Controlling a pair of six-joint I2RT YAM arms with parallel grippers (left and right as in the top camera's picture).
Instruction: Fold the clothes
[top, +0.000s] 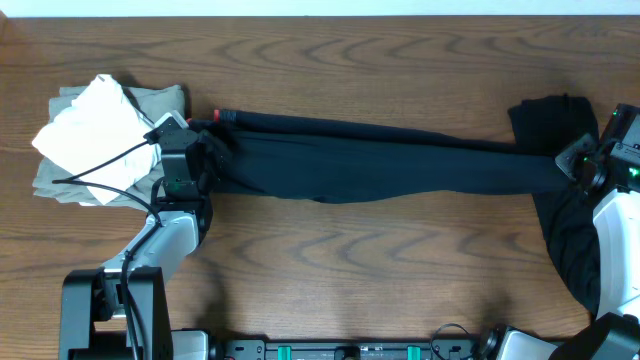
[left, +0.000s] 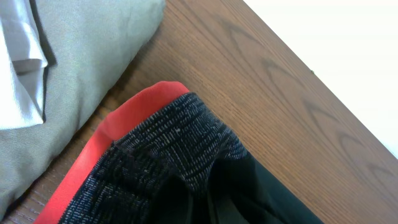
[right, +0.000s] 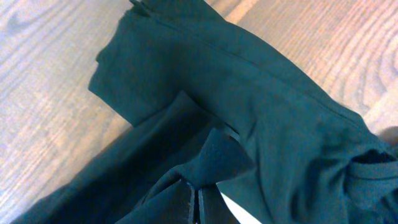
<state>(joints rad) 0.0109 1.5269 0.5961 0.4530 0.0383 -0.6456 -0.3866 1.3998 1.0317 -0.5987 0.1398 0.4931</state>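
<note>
Clamping black pants (top: 380, 160) (coral-red waistband (left: 134, 109)): left claw (top: 203, 152), right claw (top: 567, 170).

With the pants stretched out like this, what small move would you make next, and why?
Probably carry the right gripper, shut on the leg ends, leftward over the pants toward the waistband that the left gripper holds: they hang stretched straight above the table, ready to halve.
</note>
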